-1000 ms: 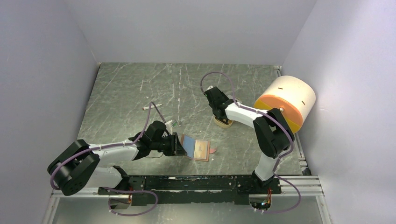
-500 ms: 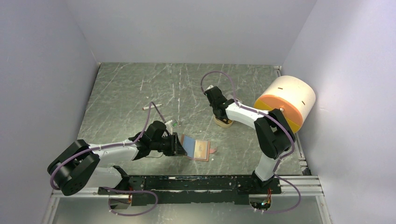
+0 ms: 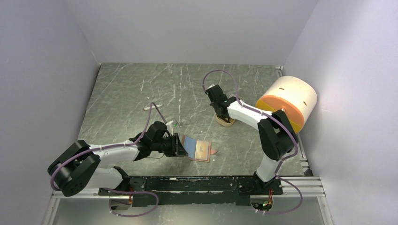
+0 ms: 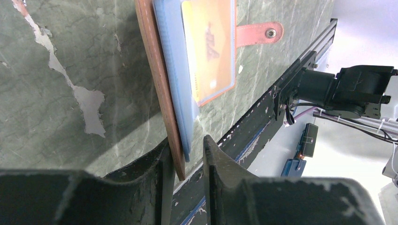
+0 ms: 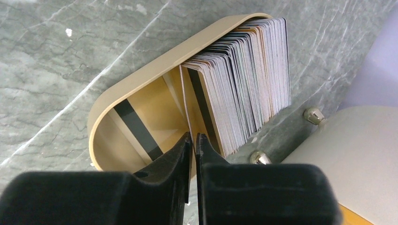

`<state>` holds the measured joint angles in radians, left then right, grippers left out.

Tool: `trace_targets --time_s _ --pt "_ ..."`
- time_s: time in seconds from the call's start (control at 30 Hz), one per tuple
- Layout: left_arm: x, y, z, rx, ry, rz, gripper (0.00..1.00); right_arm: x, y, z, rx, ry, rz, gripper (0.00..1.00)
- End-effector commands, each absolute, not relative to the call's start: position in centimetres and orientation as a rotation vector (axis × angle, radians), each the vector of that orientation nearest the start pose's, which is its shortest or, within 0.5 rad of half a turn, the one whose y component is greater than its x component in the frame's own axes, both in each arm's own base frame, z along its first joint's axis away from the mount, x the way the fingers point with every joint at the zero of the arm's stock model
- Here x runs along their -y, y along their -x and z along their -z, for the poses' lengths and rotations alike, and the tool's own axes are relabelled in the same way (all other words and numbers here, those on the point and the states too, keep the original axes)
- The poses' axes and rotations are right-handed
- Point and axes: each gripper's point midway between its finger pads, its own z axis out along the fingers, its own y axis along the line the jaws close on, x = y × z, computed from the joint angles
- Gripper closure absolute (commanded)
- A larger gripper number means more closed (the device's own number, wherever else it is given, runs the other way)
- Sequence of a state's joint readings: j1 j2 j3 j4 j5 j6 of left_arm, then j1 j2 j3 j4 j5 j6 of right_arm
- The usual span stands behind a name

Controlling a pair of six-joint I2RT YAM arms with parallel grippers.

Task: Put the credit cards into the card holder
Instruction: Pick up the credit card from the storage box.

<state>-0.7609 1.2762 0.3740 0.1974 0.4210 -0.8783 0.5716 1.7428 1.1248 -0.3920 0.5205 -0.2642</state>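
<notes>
My left tool was drawn narrow, its two dark fingers clamped on the near edge of the reddish-brown leather card holder. The holder lay open and tilted up off the grey-green marbled tabletop at the clamped end. A light blue plastic sleeve lay against its inner face. An orange-yellow plastic card lay beside it, farther from the fingers. Beyond them the holder's red strap with a metal snap button lay flat on the tabletop.

My right tool was nearly closed, with only a sliver between the fingers. It pinched the lower edge of a thin whitish card standing at the front of the packed stack of whitish and silvery cards. That stack stood on edge at one end of the tan oblong tray with rounded ends. From the top view the tray sat well apart from the card holder, near the big cream-and-orange cylinder at the right side.
</notes>
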Motion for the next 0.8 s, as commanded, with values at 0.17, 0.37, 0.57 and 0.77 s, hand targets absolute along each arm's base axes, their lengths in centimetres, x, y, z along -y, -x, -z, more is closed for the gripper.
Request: trace_targets --time_s 0.17,0.37,0.57,0.77 --pt "27.5 -14.7 -5.1 -2.544 -0.026 1.258 0.88 -14.4 -35.5 -10.3 -2.363 0.754 0.431 1.0" --pt "28.1 -14.4 -6.0 -2.478 0.089 1.399 0.91 -15.1 -33.8 -12.3 -2.377 0.691 0.317 1.0" --pt "29.0 -15.0 -6.9 -2.419 0.161 1.484 0.9 -16.4 -32.4 -14.6 -2.365 0.547 0.124 1.0" --pt "28.8 -15.1 -6.3 -2.44 0.218 1.46 0.72 -20.2 -30.0 -16.2 -2.293 0.426 -0.227 1.0"
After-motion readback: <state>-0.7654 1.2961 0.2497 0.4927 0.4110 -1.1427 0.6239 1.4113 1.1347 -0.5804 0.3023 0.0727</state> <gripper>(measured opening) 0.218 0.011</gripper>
